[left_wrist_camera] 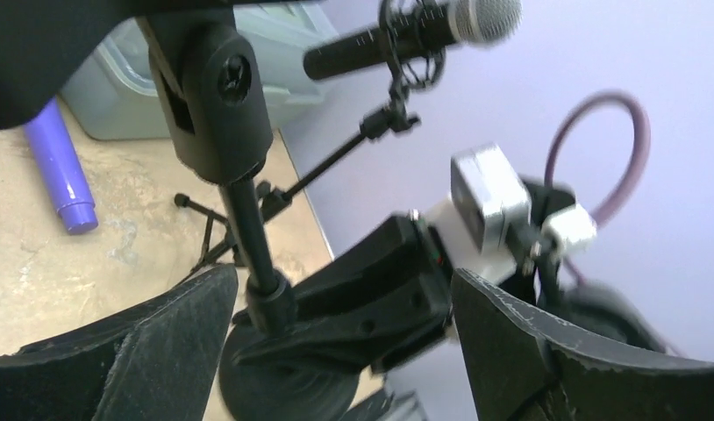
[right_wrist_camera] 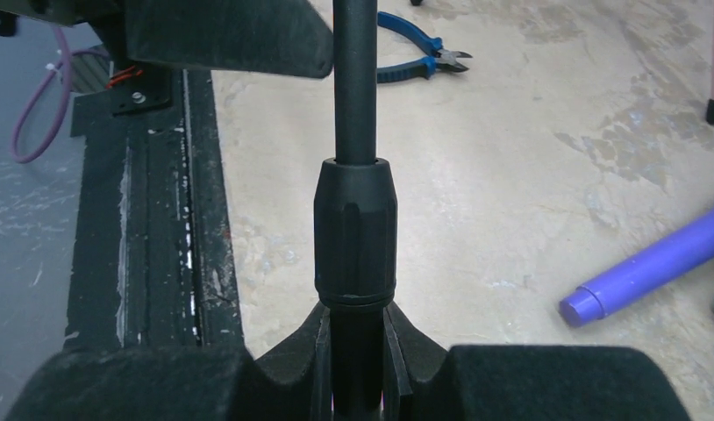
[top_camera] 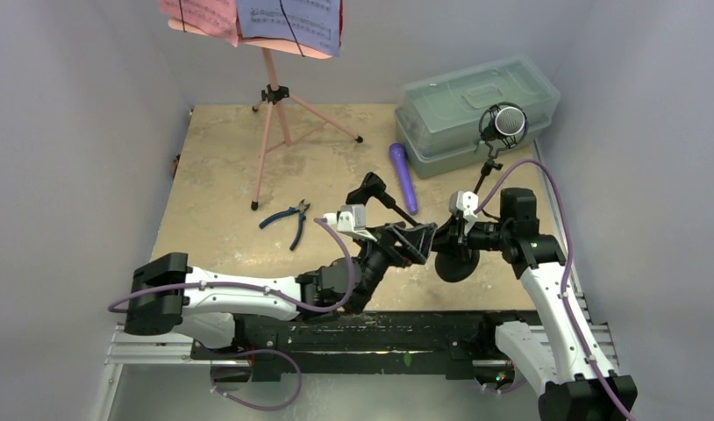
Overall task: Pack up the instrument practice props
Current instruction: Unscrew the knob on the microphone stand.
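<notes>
Fig.: packing looks barely begun. The R gripper (top_camera: 448, 239) (right_wrist_camera: 354, 368) is clamped on the black round-based mic stand w/ clip head (top_camera: 372, 187) (right_wrist_camera: 354, 228), gripping the pole just under its collar. The stand leans toward the table's middle, base near the front edge; can't tell if the base is off the beige tabletop (top_camera: 222, 175). The L gripper (top_camera: 417, 239) (left_wrist_camera: 343, 289) is released: fingers wide apart either side of the same pole, neither touching it. Other props are unpacked. The purple plastic mic (top_camera: 403, 171) (right_wrist_camera: 652, 263) lies flat mid-table. The black silver-headed mic (top_camera: 509, 123) (left_wrist_camera: 415, 35) sits in its thin black tripod support (top_camera: 487, 171), just in front of the translucent greenish lidded plastic box (top_camera: 441, 114), lid on. The pink tripod music rack (top_camera: 270, 114) stands upright at rear L, legs spread, w/ printed music sheets, red and lavender (top_camera: 292, 22), clipped on. Blue-handled pliers (top_camera: 288, 219) lie near its front leg. Judgement: nothing is stowed yet; stand, both mics, support, rack and sheets are all left to do.
</notes>
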{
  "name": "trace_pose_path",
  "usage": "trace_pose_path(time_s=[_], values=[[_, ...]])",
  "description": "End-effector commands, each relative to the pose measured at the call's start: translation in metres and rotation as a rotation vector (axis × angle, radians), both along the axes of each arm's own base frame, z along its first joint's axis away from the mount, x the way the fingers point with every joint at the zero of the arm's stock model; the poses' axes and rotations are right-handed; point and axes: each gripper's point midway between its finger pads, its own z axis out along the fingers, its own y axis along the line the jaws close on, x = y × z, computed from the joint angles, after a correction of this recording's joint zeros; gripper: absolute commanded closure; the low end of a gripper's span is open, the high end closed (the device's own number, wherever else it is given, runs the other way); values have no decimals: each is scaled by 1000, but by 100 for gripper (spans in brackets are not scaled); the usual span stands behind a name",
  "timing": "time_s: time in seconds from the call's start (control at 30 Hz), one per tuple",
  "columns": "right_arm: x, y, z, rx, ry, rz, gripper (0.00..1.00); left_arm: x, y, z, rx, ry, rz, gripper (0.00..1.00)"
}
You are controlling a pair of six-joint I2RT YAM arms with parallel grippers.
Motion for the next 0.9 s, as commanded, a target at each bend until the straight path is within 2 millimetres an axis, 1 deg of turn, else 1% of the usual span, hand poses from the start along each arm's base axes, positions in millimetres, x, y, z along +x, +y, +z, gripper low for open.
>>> trace_pose_path(time_s=[0.0,0.03,0.1,0.13,0.17,0.23,0.3,0.4,0.47,0.5,0.53,0.6,0.67,0.73,0.87], values=[[-12,7,22,53,-69,101,100,-41,-1,-8,139,-240,-277,8],[-13,8,22,56,-67,107,100,-52,3,-13,168,-308,-336,7],[-15,8,22,62,-66,119,100,-71,14,-16,163,-421,-427,7],[-16,9,22,64,-64,126,100,-78,21,-28,189,-456,-461,7],[-18,9,22,67,-68,137,100,-83,28,-28,188,-491,-479,7],[-22,10,22,76,-75,163,100,-87,39,-35,210,-545,-487,7],[-28,12,21,87,-80,191,100,-88,50,-40,230,-610,-468,7],[-32,13,20,100,-88,214,100,-86,66,-38,184,-708,-439,6],[-35,13,20,106,-98,228,100,-81,73,-33,104,-742,-443,7],[-36,13,20,110,-101,234,100,-73,76,-31,68,-754,-428,8],[-38,13,19,114,-103,239,100,-73,76,-29,43,-774,-434,9],[-39,13,19,117,-108,244,100,-71,61,-29,72,-816,-450,11],[-40,13,18,119,-107,245,100,-69,44,-25,73,-846,-465,11],[-40,13,17,119,-108,247,100,-66,29,-24,81,-864,-471,11],[-41,13,16,118,-109,249,100,-55,16,-20,91,-881,-446,10]])
